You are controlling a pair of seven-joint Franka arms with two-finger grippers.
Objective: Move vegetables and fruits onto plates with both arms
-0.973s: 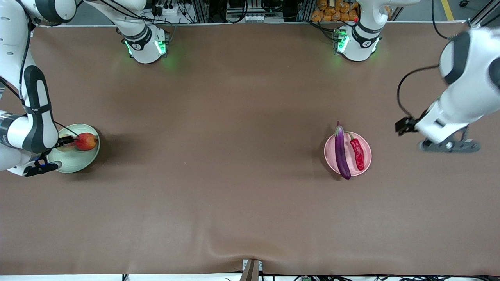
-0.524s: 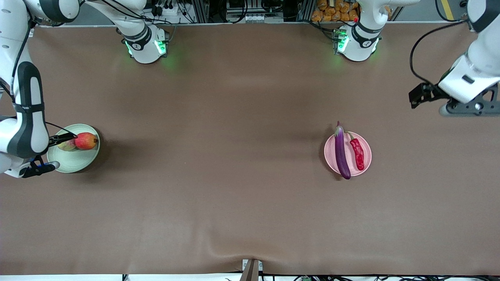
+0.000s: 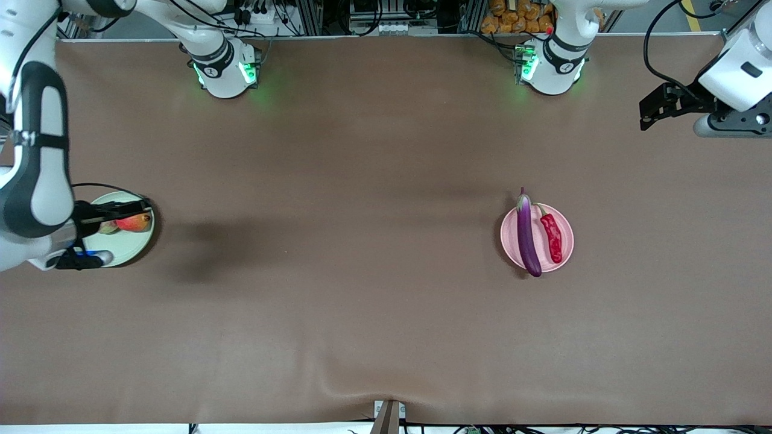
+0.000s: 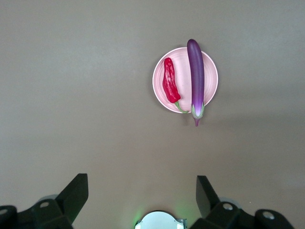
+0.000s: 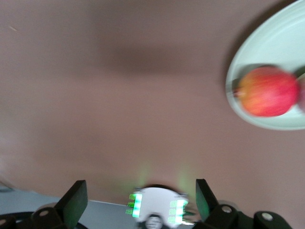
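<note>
Right hand (image 3: 111,210) hangs wide open and empty over the green plate (image 3: 129,253), the red-orange fruit (image 3: 135,223) and the paler fruit (image 3: 107,228) beneath it. To retreat cleanly, lift straight up first. Left hand (image 3: 657,108), open and empty, is well apart from the pink plate (image 3: 566,232) bearing eggplant (image 3: 528,235) and chili pepper (image 3: 552,236).

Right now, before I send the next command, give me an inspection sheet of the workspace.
Surface: brown table, wrinkled at the edge nearest the front camera.
Job's things: eggplant and chili pepper lie side by side on the pink plate; red fruit and yellow-green fruit sit on the green plate.
Clutter: nothing seen.
Grippers: left gripper open, empty, above the table's end by the left arm. Right gripper open, empty, over the green plate.
Cables: black cable loops off the left arm's wrist.
Surroundings: frames and wiring past the bases.
</note>
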